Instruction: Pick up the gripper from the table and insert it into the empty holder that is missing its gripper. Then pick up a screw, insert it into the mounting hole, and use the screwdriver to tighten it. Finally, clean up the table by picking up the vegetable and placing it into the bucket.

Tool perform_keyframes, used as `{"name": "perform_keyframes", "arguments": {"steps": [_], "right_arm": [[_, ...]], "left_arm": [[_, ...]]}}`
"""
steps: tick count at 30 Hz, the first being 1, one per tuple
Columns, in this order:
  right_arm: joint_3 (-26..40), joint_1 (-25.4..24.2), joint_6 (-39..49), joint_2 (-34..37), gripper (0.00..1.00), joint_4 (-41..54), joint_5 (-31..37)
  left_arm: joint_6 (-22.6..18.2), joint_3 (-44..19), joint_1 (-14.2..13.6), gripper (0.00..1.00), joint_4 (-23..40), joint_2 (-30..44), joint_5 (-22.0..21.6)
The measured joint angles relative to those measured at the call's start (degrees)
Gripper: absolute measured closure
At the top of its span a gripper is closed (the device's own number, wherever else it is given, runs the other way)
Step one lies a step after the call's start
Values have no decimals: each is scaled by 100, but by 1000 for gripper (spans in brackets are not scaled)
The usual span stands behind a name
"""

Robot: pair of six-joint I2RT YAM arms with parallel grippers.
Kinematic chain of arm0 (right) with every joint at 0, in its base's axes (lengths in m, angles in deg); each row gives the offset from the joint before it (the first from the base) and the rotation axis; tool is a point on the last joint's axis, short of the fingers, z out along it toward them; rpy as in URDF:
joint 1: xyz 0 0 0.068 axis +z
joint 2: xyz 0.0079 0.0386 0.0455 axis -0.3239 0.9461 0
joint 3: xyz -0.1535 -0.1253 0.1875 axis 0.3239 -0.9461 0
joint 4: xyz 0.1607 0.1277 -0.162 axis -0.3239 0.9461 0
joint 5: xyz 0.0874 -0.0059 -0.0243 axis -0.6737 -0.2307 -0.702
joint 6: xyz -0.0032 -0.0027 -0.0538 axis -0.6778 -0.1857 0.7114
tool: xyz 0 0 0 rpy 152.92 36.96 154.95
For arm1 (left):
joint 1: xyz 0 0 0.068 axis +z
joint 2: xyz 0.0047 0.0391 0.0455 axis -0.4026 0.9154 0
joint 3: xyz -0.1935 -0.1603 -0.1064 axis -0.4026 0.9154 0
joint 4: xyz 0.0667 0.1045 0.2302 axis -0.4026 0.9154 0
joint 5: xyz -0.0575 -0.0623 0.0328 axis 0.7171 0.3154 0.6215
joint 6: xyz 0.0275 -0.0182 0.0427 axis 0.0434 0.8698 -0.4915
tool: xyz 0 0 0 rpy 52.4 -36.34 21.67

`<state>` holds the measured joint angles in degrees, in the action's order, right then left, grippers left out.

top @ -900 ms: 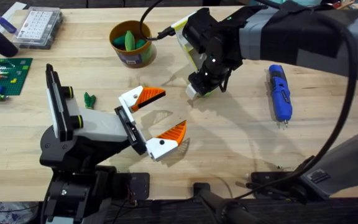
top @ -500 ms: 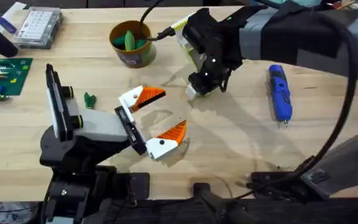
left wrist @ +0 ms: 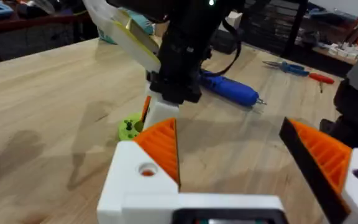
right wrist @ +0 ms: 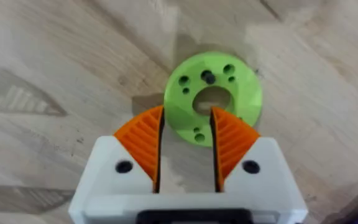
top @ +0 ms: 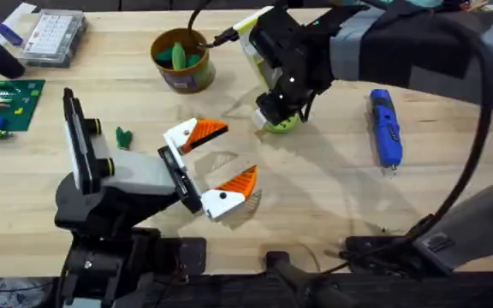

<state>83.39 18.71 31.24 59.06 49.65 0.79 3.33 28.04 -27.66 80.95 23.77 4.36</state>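
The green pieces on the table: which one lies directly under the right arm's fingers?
The flat round lime-green disc with holes, between the right gripper's orange fingers. The small dark green piece lies apart near the left arm, and others sit in the bucket.

Half hidden under the right gripper [top: 274, 118] — the green disc [top: 281, 125]. Near the top left corner — the clear box [top: 54, 34]. Contents too small to tell.

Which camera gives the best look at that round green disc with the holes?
The right wrist view: the green disc lies flat, its holes all facing the camera, just ahead of the right pincer. The overhead view shows a green sliver beneath that pincer; the left wrist view shows one edge behind its own orange pad.
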Motion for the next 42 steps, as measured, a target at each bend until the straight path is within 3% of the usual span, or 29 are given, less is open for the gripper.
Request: {"name": "perform_keyframes", "arguments": {"steps": [38,39,42], "right_arm": [[48,-81,125,302,587,-746,311],[48,-81,133,302,607,-746,311],[75,-84,152,293,949,-763,332]], "left_arm": [[6,0,0,12,2,0,0],[6,0,0,12,2,0,0],[3,0,0,12,2,0,0]]}}
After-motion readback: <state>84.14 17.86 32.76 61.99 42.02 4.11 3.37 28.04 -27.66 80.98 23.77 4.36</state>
